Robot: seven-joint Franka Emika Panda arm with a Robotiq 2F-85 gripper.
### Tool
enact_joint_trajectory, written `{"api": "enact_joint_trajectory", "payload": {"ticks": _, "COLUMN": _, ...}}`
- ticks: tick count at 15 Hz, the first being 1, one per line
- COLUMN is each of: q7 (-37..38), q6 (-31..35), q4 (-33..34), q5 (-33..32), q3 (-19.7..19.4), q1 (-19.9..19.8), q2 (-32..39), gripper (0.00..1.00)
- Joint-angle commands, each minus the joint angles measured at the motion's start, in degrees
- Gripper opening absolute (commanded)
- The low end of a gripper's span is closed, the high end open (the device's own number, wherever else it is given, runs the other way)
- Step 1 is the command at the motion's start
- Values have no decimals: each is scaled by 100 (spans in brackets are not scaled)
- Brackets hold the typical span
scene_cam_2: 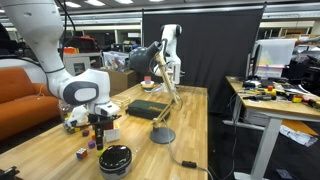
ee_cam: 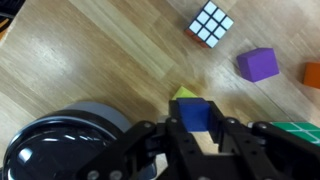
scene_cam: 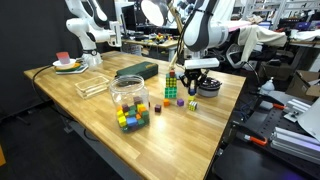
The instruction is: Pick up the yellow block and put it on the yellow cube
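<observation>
In the wrist view my gripper [ee_cam: 196, 122] is shut on a small blue cube [ee_cam: 195, 112], one finger on each side. A corner of the yellow cube [ee_cam: 183, 94] shows on the wooden table just beyond the blue cube and is mostly hidden by it. I cannot tell whether the two touch. No yellow block is in the jaws. In both exterior views the gripper [scene_cam: 200, 76] [scene_cam_2: 98, 124] hangs low over the table, among the loose toys.
A Rubik's cube [ee_cam: 212, 22], a purple cube [ee_cam: 258, 64] and a red-orange cube [ee_cam: 313, 73] lie beyond the gripper. A clear jar of blocks [scene_cam: 130, 100] stands close by. There is also a dark box [scene_cam: 137, 70] and a grey disc [scene_cam_2: 162, 135].
</observation>
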Motion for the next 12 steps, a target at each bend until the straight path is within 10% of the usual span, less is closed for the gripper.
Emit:
{"api": "enact_joint_trajectory", "payload": {"ticks": 1, "q7": -159, "q6": -229, "q4": 194, "q5": 100, "q3": 8, "q1": -9, "q2": 123, "gripper": 7}}
{"api": "enact_joint_trajectory", "payload": {"ticks": 3, "q7": -172, "q6": -306, "q4": 282, "q5": 109, "q3": 13, "q1": -29, "q2": 206, "gripper": 7}}
{"api": "enact_joint_trajectory", "payload": {"ticks": 12, "q7": -271, "q6": -463, "q4": 455, "q5": 160, "q3": 38, "q1": -145, "q2": 336, "gripper": 89}}
